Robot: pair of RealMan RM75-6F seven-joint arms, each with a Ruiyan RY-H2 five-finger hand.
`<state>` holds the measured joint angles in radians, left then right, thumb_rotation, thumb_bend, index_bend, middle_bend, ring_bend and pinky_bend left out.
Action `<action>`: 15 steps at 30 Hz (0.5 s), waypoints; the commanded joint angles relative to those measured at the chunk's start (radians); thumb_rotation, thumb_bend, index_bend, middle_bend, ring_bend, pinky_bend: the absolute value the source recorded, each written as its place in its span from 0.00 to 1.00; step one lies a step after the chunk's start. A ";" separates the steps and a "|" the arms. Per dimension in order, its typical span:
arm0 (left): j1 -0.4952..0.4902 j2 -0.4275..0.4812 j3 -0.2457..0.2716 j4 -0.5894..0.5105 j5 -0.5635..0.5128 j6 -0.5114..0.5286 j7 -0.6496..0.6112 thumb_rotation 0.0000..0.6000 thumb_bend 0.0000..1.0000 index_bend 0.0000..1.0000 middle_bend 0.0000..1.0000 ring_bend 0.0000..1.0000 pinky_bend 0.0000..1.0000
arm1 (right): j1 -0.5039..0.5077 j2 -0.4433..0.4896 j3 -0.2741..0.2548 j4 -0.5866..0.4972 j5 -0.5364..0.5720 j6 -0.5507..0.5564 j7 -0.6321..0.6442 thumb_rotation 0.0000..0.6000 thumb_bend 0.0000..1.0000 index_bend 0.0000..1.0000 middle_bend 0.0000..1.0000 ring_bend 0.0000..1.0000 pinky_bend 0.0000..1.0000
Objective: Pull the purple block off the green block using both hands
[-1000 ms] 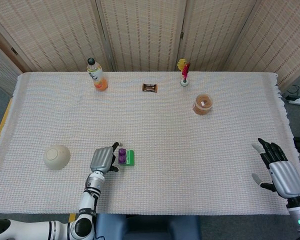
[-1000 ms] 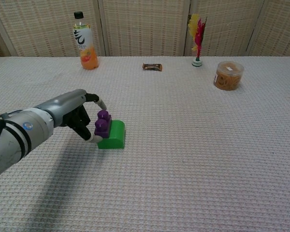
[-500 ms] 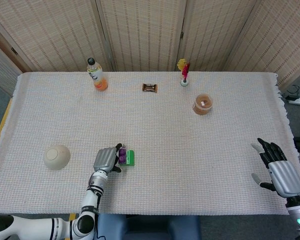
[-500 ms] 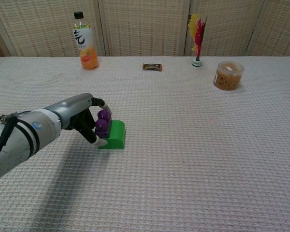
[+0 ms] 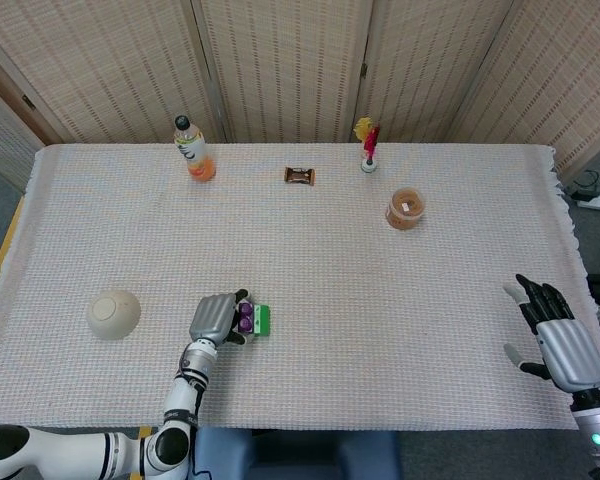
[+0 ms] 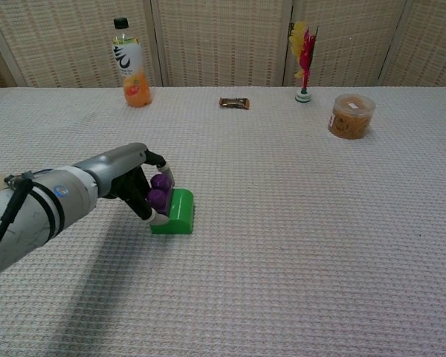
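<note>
White woven cloth bears the green block (image 6: 177, 212); left hand (image 6: 131, 184) clasps its purple block (image 6: 160, 190) (studded).

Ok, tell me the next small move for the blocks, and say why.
Probably bring the right hand across to hold the green block. The left hand already grips the purple block, which is not yet off the green one, while the right hand hovers open at the right table edge, holding nothing.

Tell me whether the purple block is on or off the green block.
Still on. The purple block sits on the green block, with the left robot hand gripping it; the right robot hand is far off, open.
</note>
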<state>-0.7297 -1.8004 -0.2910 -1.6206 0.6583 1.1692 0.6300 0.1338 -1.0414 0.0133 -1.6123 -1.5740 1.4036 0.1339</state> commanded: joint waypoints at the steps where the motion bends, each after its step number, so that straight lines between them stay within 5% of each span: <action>1: -0.001 0.002 0.004 0.004 0.002 -0.002 -0.005 1.00 0.25 0.44 1.00 1.00 1.00 | 0.001 -0.001 0.000 0.000 0.001 -0.001 0.000 1.00 0.36 0.00 0.00 0.00 0.00; 11: 0.025 0.065 0.028 -0.052 0.035 -0.008 -0.057 1.00 0.25 0.56 1.00 1.00 1.00 | 0.059 -0.045 0.006 0.036 0.025 -0.111 0.039 1.00 0.36 0.00 0.00 0.00 0.00; 15: 0.029 0.099 0.001 -0.099 0.001 -0.016 -0.082 1.00 0.25 0.58 1.00 1.00 1.00 | 0.105 -0.071 -0.001 0.072 -0.002 -0.173 0.130 1.00 0.36 0.00 0.00 0.00 0.00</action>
<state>-0.7042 -1.7161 -0.2769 -1.7012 0.6746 1.1571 0.5604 0.2068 -1.0913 0.0168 -1.5669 -1.5590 1.2693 0.2123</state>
